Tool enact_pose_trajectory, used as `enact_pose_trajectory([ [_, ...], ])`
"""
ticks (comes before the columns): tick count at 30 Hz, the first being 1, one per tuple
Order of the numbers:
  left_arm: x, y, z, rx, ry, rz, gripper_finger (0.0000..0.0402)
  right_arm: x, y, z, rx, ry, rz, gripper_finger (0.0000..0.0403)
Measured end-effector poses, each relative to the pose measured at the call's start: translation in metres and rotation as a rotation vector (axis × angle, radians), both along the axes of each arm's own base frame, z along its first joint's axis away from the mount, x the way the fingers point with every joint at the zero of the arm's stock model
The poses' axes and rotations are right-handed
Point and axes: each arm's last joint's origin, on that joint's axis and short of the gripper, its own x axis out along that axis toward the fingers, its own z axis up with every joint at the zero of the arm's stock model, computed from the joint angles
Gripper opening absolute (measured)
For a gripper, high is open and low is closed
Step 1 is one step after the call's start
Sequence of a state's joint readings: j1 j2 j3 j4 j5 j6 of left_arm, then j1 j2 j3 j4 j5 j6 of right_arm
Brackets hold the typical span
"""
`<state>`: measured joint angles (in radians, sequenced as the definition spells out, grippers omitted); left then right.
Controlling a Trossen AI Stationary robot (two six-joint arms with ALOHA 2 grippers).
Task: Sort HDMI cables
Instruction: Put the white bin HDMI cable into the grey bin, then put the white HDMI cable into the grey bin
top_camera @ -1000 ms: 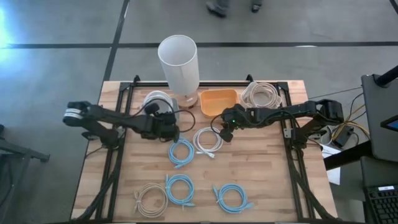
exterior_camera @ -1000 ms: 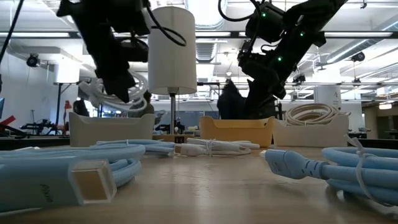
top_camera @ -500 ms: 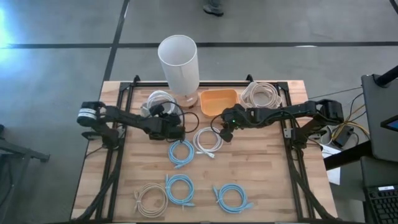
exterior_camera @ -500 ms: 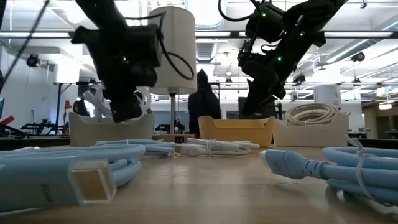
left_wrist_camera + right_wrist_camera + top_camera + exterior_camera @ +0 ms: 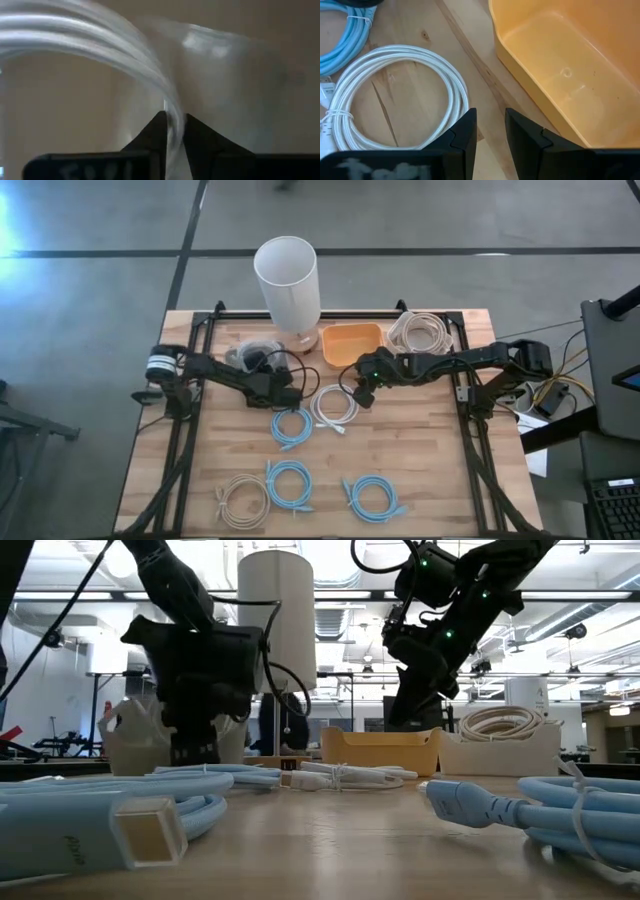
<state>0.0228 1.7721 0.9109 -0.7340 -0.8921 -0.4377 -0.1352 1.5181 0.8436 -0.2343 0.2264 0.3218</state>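
My left gripper [image 5: 172,131] is shut on a white cable coil [image 5: 100,45] and sits low at the translucent white bin [image 5: 130,735] at the table's far left. In the high view the coil [image 5: 243,352] shows dimly in that bin. My right gripper [image 5: 490,131] is empty, its fingers a narrow gap apart. It hovers between the orange bin [image 5: 560,75] and a white coil [image 5: 395,95] lying flat on the table. Blue coils [image 5: 292,425] [image 5: 290,483] [image 5: 372,497] and a beige coil [image 5: 243,498] lie flat nearer the front. My left gripper pinches the white coil's bundled strands [image 5: 172,112] between its two fingers. The strands run across the fingers and arc away from them. The coil is down inside the bin; whether it rests on the bin's floor, I cannot tell.
A tall white cylinder [image 5: 287,280] stands at the far edge between the bins. A beige coil [image 5: 420,332] lies in a white bin at the far right. Black arm wires loop beside the left gripper [image 5: 285,365]. Bare wood lies at the table's front right.
My left gripper has gone down with the white coil, from above the far-left bin into it, and the arm's elbow has swung toward the table's right. The coil hung in the air before and now sits inside the bin.
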Motion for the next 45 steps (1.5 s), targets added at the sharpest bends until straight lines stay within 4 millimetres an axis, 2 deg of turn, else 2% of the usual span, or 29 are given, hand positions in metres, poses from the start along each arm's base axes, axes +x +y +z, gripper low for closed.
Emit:
enact_pose_trajectory([
  [7, -0.001, 0.000, 0.007, -0.015, -0.027, 0.002, 0.0109, 0.000, 0.000, 0.000, 0.000, -0.003, 0.000, 0.0095],
  [13, 0.000, 0.000, 0.012, -0.010, -0.036, -0.009, 0.0131, 0.000, 0.000, 0.000, -0.001, -0.005, 0.000, 0.0095],
  [28, -0.003, -0.001, 0.016, -0.014, 0.002, -0.028, 0.0135, 0.000, 0.000, 0.000, -0.001, -0.006, 0.000, 0.0095],
  [45, -0.014, -0.003, 0.053, -0.038, -0.095, -0.042, 0.0135, 0.001, 0.000, 0.001, -0.001, -0.009, 0.000, 0.0095],
])
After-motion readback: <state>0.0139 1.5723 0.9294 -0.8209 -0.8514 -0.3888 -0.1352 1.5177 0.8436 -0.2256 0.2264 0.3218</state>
